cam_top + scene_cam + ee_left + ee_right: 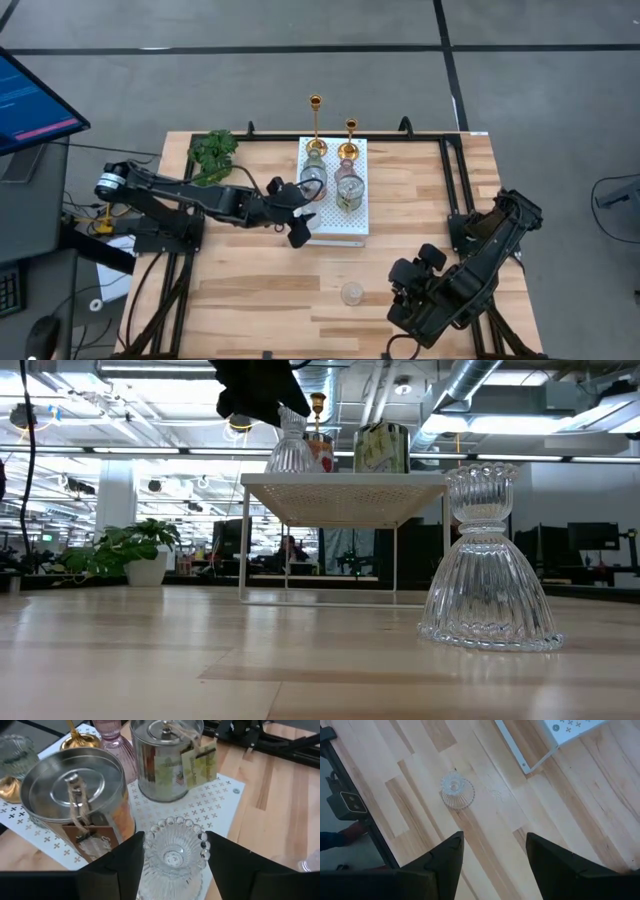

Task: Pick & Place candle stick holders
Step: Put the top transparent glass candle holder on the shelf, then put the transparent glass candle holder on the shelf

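The left gripper (172, 857) is hovering over the white perforated board (220, 802), its fingers (120, 862) spread to either side of a clear ribbed glass holder (175, 852) with gaps showing on both sides, so it looks to be releasing rather than pinching. That holder is standing upright on the board's near edge, cup mouth facing up, long axis vertical, just beside two lidded silver tins (75, 795). Farther back on the board a pinkish holder (112, 740) and the gold stick holders (316, 120) are standing upright too. To finish well, I judge the left gripper should be opening fully and lifting straight up, so neither finger is clipping the beaded rim or nudging the tins. The right gripper (492, 860) is waiting above the bare table (560, 820), fingers apart and holding nothing, with a second clear glass holder (456, 792) standing upright on the wood ahead of it, well apart from the board.
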Action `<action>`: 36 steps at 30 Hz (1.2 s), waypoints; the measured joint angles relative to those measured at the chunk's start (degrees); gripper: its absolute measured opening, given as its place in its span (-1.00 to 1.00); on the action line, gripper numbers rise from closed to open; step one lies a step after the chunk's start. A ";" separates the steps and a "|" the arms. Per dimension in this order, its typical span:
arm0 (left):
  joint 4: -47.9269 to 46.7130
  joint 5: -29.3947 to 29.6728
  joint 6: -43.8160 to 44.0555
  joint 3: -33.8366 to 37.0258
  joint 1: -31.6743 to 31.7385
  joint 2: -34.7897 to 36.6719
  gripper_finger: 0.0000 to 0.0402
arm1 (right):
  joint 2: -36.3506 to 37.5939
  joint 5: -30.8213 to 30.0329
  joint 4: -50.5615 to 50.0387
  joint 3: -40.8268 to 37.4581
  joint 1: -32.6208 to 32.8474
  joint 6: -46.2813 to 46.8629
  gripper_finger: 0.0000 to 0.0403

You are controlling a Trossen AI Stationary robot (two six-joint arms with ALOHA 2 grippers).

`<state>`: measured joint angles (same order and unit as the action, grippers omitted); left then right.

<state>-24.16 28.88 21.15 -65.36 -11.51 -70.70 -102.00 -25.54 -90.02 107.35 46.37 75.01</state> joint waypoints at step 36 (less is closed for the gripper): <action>3.70 1.58 -9.58 0.15 -0.65 1.33 0.22 | 0.00 -0.36 0.00 0.00 0.00 3.00 0.08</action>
<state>-20.46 30.46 11.57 -65.21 -12.16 -69.37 -102.00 -25.89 -90.01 107.35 46.37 78.01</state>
